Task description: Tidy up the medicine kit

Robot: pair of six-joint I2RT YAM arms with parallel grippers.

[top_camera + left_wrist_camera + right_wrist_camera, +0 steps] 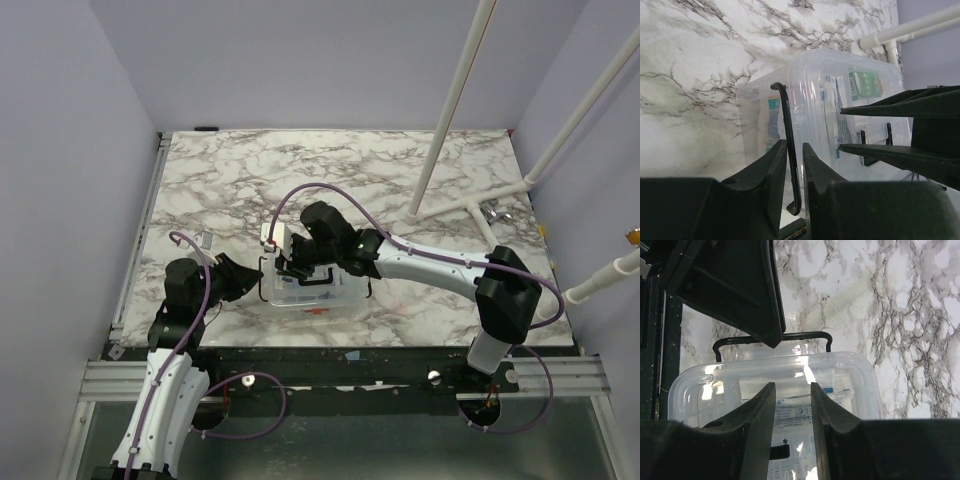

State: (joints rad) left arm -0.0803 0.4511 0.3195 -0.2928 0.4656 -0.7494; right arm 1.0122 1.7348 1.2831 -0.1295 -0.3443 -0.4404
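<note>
Marble veins, clear plastic, black grippers, purple cable.
The table [220, 180] is white with a marble pattern of grey and near-black veins, and the walls [60, 150] around it are pale lavender. By the table's near edge, the medicine kit [345, 298] is colourless clear plastic with a black handle [786, 120] and black clasps [888, 133]. Through its lid show a green packet [867, 82] with white print and white packets marked in teal and blue. The left gripper [794, 146] and right gripper [792, 386] are matt black. The arms [430, 265] are black with white shells and trail purple cables [300, 192]. White pipes [450, 110] stand toward the far right corner.
</note>
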